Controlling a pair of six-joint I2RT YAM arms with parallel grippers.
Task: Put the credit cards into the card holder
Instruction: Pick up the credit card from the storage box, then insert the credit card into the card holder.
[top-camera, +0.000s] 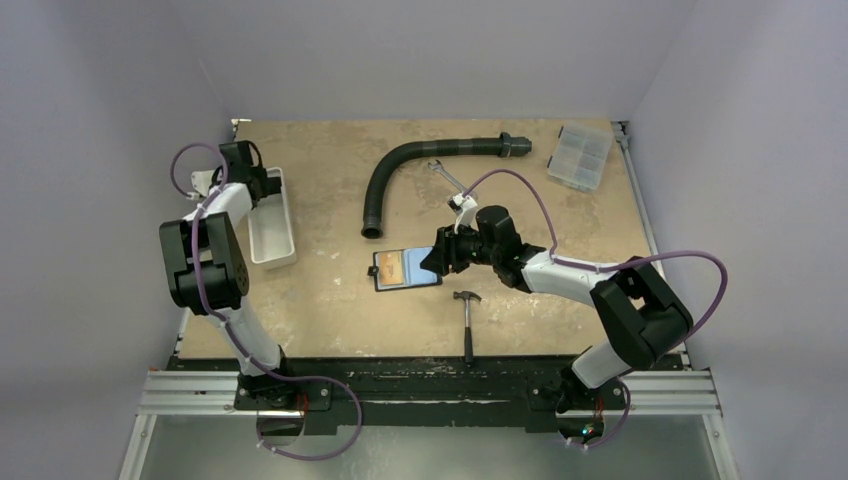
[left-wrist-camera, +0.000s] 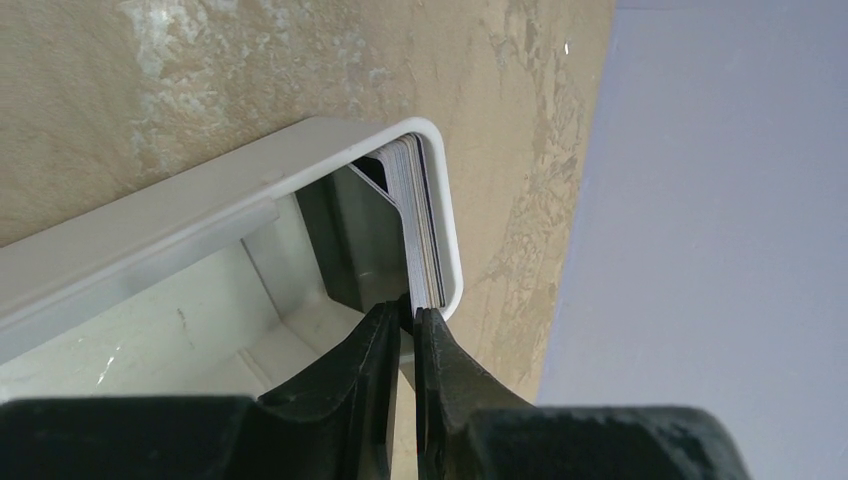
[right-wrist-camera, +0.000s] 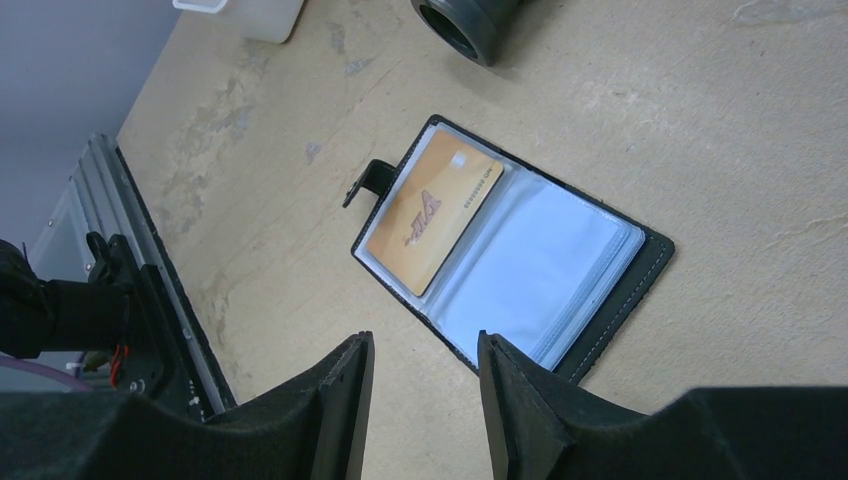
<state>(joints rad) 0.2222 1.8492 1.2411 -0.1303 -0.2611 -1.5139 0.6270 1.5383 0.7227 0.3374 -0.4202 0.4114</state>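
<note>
Several credit cards (left-wrist-camera: 420, 220) stand on edge in a stack against the end wall of the white tray (left-wrist-camera: 200, 190). My left gripper (left-wrist-camera: 412, 308) reaches into that tray (top-camera: 270, 238), its jaws pinched almost together on the near edge of a card from the stack. The card holder (top-camera: 406, 268) lies open on the table, black with clear pockets (right-wrist-camera: 530, 270). An orange card (right-wrist-camera: 432, 212) sits in its left pocket. My right gripper (right-wrist-camera: 425, 340) hovers open over the holder's right end, nothing between its fingers.
A black curved hose (top-camera: 400, 165) lies behind the holder, its open end (right-wrist-camera: 470, 25) close by. A wrench (top-camera: 447, 178) lies near the hose, a hammer (top-camera: 467, 320) lies toward the front edge, and a clear compartment box (top-camera: 580, 155) stands at the back right.
</note>
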